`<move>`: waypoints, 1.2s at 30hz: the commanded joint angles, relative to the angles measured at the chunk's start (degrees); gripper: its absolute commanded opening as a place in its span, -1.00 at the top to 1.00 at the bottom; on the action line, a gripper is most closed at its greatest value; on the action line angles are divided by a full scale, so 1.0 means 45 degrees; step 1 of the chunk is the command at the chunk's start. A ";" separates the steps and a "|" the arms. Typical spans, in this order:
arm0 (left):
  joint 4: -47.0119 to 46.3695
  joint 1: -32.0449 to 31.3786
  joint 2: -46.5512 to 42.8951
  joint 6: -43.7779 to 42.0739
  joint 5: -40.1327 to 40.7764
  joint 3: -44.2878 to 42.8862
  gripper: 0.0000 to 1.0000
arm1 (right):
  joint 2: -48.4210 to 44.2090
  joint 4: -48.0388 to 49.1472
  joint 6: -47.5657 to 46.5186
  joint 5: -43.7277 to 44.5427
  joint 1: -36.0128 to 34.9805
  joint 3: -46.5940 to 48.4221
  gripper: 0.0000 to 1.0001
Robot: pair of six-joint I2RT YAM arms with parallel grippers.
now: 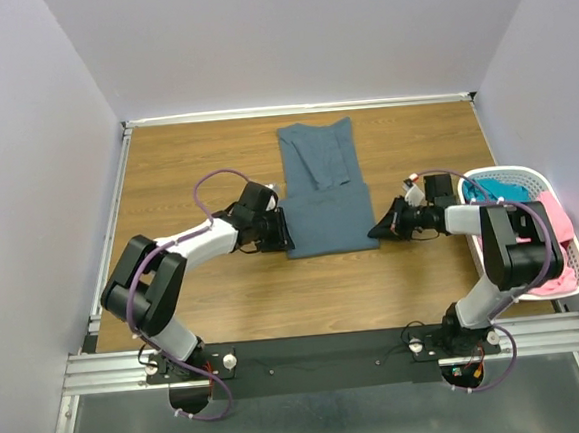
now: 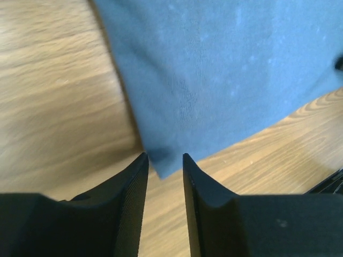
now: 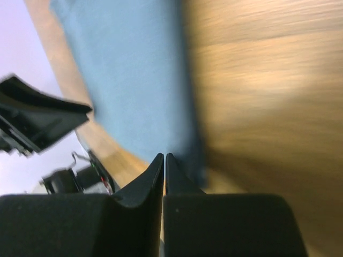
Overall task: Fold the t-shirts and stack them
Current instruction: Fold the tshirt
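Observation:
The slate blue-grey t-shirt (image 1: 324, 209) lies flat on the wooden table, folded into a long strip with a sleeve laid over its far part. My left gripper (image 1: 289, 232) is low at its near-left corner. In the left wrist view that gripper (image 2: 163, 156) is open, and the shirt (image 2: 225, 80) has its corner just at the fingertips, ungripped. My right gripper (image 1: 376, 232) sits at the near-right corner. In the right wrist view it (image 3: 164, 155) is shut, with the shirt's edge (image 3: 134, 80) just beyond its tips. A pink t-shirt (image 1: 561, 220) and a teal t-shirt (image 1: 508, 191) lie bunched in the basket.
The white slotted basket (image 1: 512, 171) stands at the table's right edge, right beside my right arm. White walls close in the table at the back and both sides. Bare wood shows left of the shirt and in front of it.

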State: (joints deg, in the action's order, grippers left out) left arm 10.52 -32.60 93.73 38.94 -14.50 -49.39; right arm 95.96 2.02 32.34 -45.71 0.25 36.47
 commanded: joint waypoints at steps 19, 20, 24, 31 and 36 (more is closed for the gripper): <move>0.0708 -0.1057 0.0694 -0.0294 0.0350 -0.0413 0.28 | 0.1350 -0.0996 -0.0643 0.1135 -0.2343 0.0608 0.82; 0.0650 -0.1037 0.0694 -0.0197 0.0371 -0.0180 0.28 | 0.1370 -0.0977 -0.0585 0.1135 -0.2148 0.0530 0.82; 0.0941 -0.0939 0.0207 -0.0040 0.0799 -0.0138 0.30 | 0.0632 -0.1967 -0.1071 0.1466 -0.1911 0.0782 0.80; 0.2699 -0.1211 -0.1783 0.0584 0.3121 -0.1017 -0.02 | -0.2431 -0.5017 -0.2029 0.4080 -0.1950 0.2070 0.36; 0.3344 -0.1993 -0.2470 0.1443 0.4022 -0.0939 -0.52 | -0.3726 -0.6443 -0.2030 0.6541 -0.2631 0.2657 -0.31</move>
State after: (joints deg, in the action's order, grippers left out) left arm 21.67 -38.98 84.79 42.00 -2.26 -52.29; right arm 82.08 -19.11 24.64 -27.75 -9.54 46.13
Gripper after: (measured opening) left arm 0.713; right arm 0.620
